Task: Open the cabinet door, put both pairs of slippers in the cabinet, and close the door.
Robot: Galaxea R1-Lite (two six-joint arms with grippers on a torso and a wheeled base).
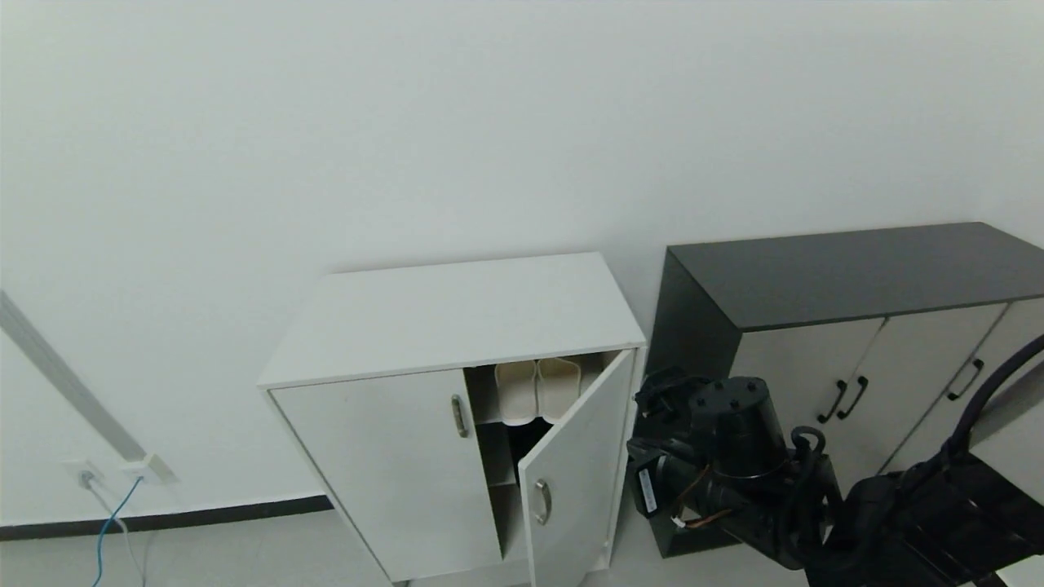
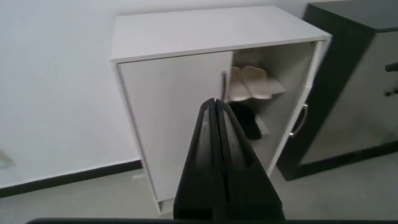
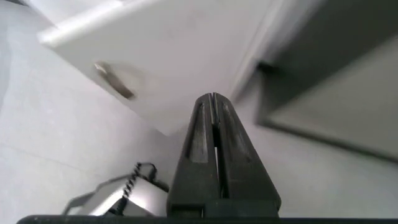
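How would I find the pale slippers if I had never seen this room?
Against the wall stands a white cabinet, left of a black-topped cabinet, with its right door ajar. On the top shelf behind that door lies the cream pair of slippers, side by side; the dark pair sits one shelf lower.
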